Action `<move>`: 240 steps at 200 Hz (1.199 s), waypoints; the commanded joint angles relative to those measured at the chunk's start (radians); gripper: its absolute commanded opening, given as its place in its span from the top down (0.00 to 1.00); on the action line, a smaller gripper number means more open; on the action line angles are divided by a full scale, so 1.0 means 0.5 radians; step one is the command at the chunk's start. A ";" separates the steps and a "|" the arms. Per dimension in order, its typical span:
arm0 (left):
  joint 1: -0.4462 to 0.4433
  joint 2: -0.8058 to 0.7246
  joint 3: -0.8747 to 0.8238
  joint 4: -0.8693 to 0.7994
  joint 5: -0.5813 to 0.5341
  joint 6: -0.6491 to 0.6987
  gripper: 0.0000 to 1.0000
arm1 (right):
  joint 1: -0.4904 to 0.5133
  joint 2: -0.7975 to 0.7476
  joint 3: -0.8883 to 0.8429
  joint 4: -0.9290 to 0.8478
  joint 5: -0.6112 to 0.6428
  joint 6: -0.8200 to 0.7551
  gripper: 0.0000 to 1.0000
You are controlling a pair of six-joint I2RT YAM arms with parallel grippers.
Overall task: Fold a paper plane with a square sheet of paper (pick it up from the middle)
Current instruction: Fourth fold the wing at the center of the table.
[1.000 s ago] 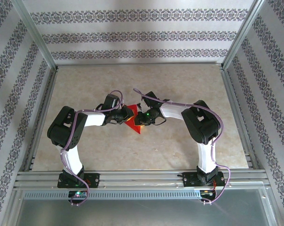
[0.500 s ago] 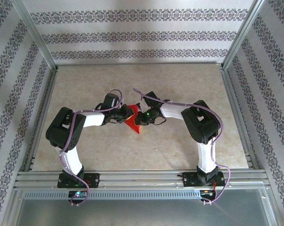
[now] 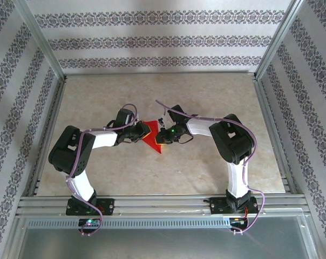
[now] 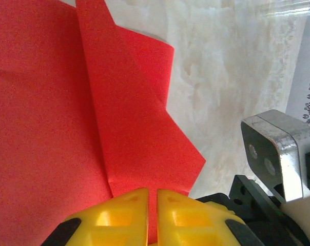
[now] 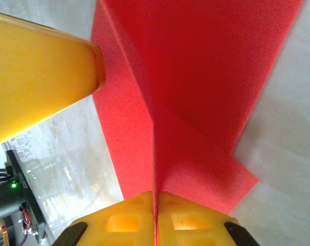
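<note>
The square sheet of paper (image 3: pixel 153 138) is bright red, folded into a creased pointed shape, and held above the middle of the table by my right gripper. My left gripper (image 3: pixel 142 131) is slightly open at one edge of it; in the left wrist view the paper (image 4: pixel 68 102) shows through the narrow slit between the yellow fingertips (image 4: pixel 152 207). My right gripper (image 3: pixel 162 135) is shut on a raised crease; in the right wrist view the red fold (image 5: pixel 196 77) stands up from between its closed fingertips (image 5: pixel 156 205). A yellow finger (image 5: pixel 42 77) of the left gripper touches the paper's edge there.
The beige table top (image 3: pixel 206 97) lies open around the arms. Metal frame rails (image 3: pixel 152 202) run along the near edge and posts stand at both sides. The right wrist's camera housing (image 4: pixel 273 154) sits close beside the left gripper.
The two grippers have drawn slightly apart, so more of the red paper shows between them. The left arm's elbow has dropped back toward the near left.
</note>
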 commanded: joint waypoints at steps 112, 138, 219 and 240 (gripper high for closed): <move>0.008 0.153 0.003 -0.250 -0.104 -0.038 0.86 | 0.178 -0.092 0.177 -0.363 0.780 0.029 0.78; 0.004 0.165 0.008 -0.265 -0.110 -0.040 0.86 | 0.225 -0.106 0.210 -0.419 0.957 0.006 0.79; 0.002 0.172 0.013 -0.284 -0.113 -0.037 0.86 | 0.300 -0.046 0.290 -0.461 1.001 -0.061 0.75; 0.000 0.177 0.019 -0.284 -0.111 -0.037 0.86 | 0.308 -0.041 0.290 -0.454 0.963 -0.077 0.73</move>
